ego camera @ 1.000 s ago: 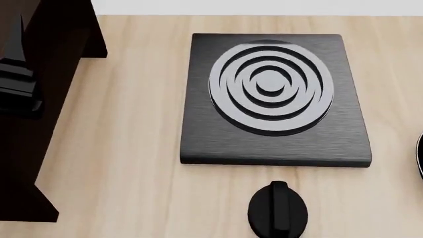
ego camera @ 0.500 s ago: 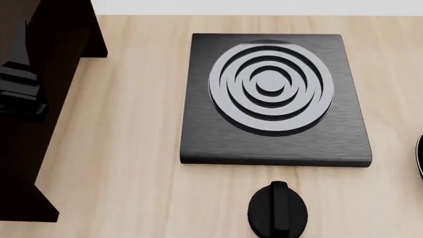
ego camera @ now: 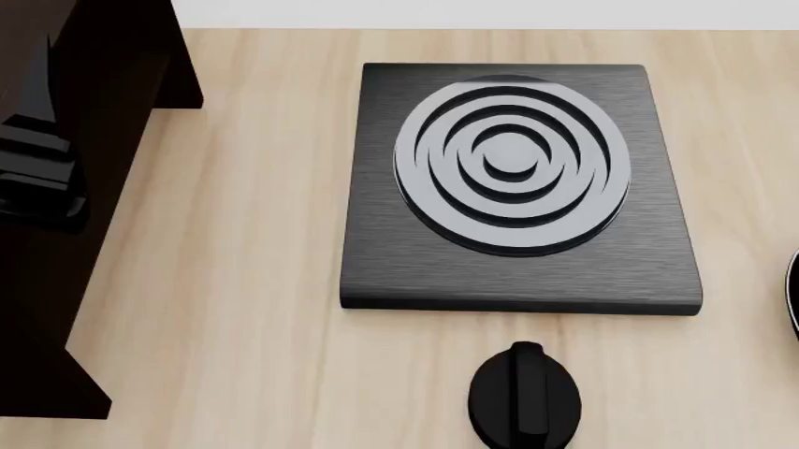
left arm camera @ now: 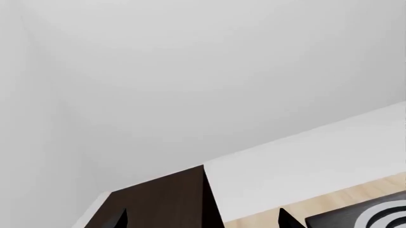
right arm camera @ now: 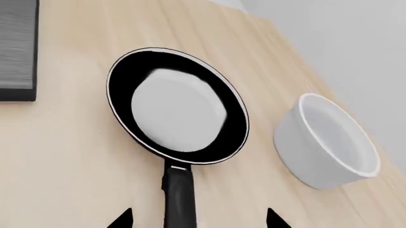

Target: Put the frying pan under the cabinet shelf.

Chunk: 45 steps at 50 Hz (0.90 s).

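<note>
A: From the head view, where is the frying pan (right arm camera: 178, 111)?

B: Barely there: only a dark curved sliver at the right edge. The right wrist view shows it whole, flat on the wooden table (right arm camera: 70, 156), glossy inside, handle running toward the camera, with the white pot (right arm camera: 326, 142) near its rim but apart from it, and a corner of the stove plate (ego camera: 518, 187) on the other side.

A: And the cabinet shelf (ego camera: 50, 187)?

B: The head view has the dark cabinet along the left edge of the table, well apart from the pan, stove plate between them. The left wrist view catches only its top against a white wall, plus a bit of the stove's rings.

A: Right gripper (right arm camera: 197, 219)?

B: Two black fingertips spread wide, either side of the handle, touching nothing.

A: Left gripper (left arm camera: 203, 219)?

B: Its tips also stand apart, nothing between them. The head view shows a black shape over the cabinet, too dark to read. The black knob (ego camera: 525, 398) sits in front of the stove
</note>
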Motion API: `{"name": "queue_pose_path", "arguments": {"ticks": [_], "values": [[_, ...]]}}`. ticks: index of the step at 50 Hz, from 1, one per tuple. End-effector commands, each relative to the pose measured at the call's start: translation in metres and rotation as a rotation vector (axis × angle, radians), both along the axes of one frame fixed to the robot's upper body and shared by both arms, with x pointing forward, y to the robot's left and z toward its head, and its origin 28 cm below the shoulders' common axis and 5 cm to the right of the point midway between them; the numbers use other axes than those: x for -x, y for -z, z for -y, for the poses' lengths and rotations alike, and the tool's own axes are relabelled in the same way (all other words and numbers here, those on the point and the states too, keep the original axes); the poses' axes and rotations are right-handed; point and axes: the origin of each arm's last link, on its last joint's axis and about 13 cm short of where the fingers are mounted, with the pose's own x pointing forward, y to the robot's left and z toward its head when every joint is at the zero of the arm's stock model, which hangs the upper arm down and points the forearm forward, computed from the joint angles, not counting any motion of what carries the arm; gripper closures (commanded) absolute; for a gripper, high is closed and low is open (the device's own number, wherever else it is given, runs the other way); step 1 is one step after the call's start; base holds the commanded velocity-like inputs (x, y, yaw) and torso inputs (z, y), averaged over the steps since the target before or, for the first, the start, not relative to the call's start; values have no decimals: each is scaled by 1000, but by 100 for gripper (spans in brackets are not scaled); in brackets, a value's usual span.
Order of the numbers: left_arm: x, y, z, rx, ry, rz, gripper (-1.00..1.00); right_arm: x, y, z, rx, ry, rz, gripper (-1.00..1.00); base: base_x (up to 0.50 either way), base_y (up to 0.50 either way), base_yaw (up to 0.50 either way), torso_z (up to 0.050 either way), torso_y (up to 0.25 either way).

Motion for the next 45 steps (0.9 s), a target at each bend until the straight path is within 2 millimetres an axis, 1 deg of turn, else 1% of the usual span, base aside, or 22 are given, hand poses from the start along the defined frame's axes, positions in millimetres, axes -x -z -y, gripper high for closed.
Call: {"name": "queue_pose_path", "arguments": {"ticks": [1,7,12,25,35,45], "values": [[2,-1,1,-5,3,3,-100,9,14,8,-35,38,-14,-100,0,0,0,0,0],[1,0,2,-6,5,2,-100,11,20,13,-56,60,-17,-100,0,0,0,0,0],[1,0,3,-8,12,0,-100,8,25,14,-66,60,-31,-100,0,0,0,0,0],[1,1,5,-13,13,-2,-100,-7,33,16,-85,49,-51,-100,0,0,0,0,0],[1,2,6,-17,19,-5,-100,-19,35,13,-81,22,-72,-100,0,0,0,0,0],[1,3,7,-18,20,-6,-100,-31,44,15,-93,16,-97,-100,0,0,0,0,0]]}}
